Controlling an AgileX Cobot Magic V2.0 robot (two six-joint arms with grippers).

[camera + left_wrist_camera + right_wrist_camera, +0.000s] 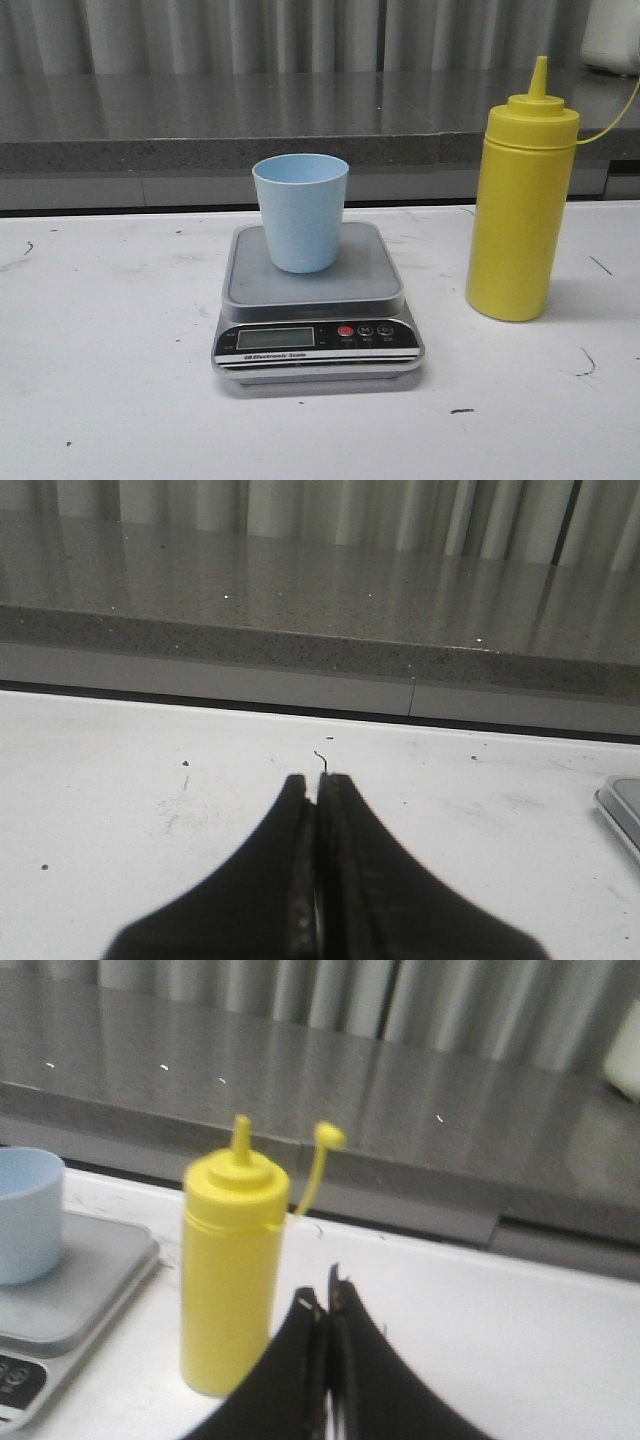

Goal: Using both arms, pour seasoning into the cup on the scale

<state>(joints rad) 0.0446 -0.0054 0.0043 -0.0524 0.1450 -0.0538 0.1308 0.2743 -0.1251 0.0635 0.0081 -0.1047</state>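
Observation:
The pale blue cup (300,210) stands upright on the silver-grey scale (315,305) in the middle of the white table. To its right stands the tall yellow seasoning bottle (522,205), nozzle uncapped, its cap dangling on a thin strap. Neither arm shows in the front view. My left gripper (318,780) is shut and empty above bare table, with the scale's corner (622,805) off to one side. My right gripper (322,1295) is shut and empty, well short of the seasoning bottle (232,1265) and to its right; the cup (28,1215) and scale (70,1295) lie beyond.
A grey speckled counter ledge (250,125) runs along the far edge of the table, with a curtain behind it. A white object (612,35) sits on the ledge at the far right. The white tabletop (110,340) carries small dark marks.

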